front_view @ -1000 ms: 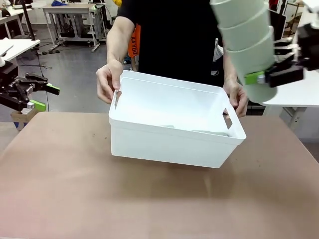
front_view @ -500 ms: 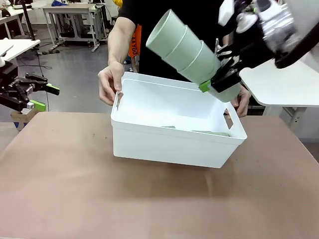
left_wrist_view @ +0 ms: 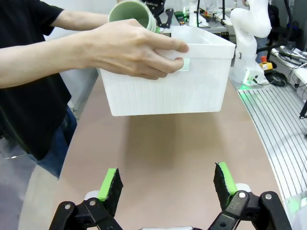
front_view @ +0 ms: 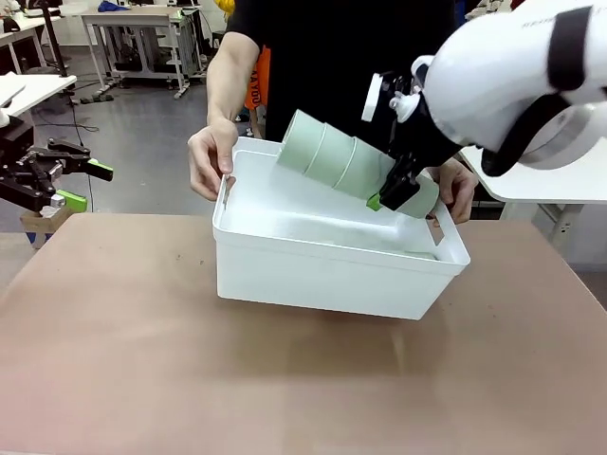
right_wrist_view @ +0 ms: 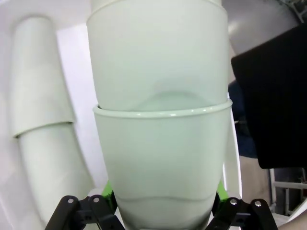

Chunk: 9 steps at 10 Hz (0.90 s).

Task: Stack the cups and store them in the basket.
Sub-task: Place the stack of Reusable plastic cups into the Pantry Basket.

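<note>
The brown worktop (front_view: 285,379) spreads wide under everything, bare across its near half. Held in the air above it, toward the far side, is the white rectangular plastic basket (front_view: 322,275) with solid walls, a rolled rim and handle cutouts; it is tipped a little. A person in a black shirt stands behind it, one hand (front_view: 211,156) gripping the basket's left end at the cutout and the other hand (front_view: 455,187) on the rim at the right end.

My right arm reaches in from the right, over the basket's far right corner. My right pincer (front_view: 389,194) is clamped on the base end of a nested stack of pale mint-green tapered plastic cups (front_view: 332,156), which lies slanted, open mouth up and to the left, above the basket's inside and just over its far wall. In my right wrist view the stack (right_wrist_view: 160,143) rises between my green pads, and a second nested stack of the same cups (right_wrist_view: 41,143) lies on its side on the basket floor beside it.

My left pincer (left_wrist_view: 168,184) hangs off to the left, well apart from the basket, its fingers spread wide and holding nothing.
</note>
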Each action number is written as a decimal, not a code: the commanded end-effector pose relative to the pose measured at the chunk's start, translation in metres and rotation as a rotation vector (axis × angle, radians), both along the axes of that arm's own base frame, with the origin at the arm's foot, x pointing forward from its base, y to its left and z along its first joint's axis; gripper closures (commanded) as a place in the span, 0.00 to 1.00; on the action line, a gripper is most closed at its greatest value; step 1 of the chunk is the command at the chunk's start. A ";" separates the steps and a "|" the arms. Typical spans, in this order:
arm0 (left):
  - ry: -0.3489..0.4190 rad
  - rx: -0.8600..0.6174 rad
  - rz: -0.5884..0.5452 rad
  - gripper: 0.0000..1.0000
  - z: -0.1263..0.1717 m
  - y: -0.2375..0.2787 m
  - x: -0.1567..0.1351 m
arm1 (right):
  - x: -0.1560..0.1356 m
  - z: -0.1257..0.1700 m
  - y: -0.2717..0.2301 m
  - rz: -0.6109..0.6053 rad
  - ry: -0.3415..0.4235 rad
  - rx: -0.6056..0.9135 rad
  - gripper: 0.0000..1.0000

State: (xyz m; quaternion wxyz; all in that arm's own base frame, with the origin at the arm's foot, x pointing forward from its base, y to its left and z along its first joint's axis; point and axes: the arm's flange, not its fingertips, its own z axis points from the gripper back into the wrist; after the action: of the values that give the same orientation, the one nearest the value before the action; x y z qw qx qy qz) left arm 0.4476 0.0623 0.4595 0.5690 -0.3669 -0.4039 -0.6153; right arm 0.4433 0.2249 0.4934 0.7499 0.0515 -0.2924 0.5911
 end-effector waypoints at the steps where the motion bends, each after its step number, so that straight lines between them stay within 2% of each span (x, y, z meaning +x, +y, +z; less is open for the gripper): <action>1: 0.003 -0.001 -0.002 0.00 0.003 -0.001 -0.002 | 0.014 0.000 0.021 -0.041 -0.020 -0.049 0.14; 3: 0.003 -0.001 -0.002 0.00 0.003 -0.001 -0.002 | 0.015 -0.019 0.033 -0.041 -0.026 -0.099 0.14; 6: 0.003 -0.001 -0.002 0.00 0.003 -0.001 -0.002 | 0.002 -0.046 0.031 -0.033 -0.020 -0.177 0.14; 9: 0.003 -0.001 -0.002 0.00 0.003 -0.001 -0.002 | 0.001 -0.059 0.035 -0.009 -0.013 -0.214 0.14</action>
State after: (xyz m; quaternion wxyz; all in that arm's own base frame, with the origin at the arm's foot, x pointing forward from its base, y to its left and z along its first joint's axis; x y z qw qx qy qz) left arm 0.4476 0.0623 0.4594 0.5690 -0.3669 -0.4039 -0.6152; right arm 0.4452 0.2545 0.4318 0.7464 -0.0225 -0.2238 0.6264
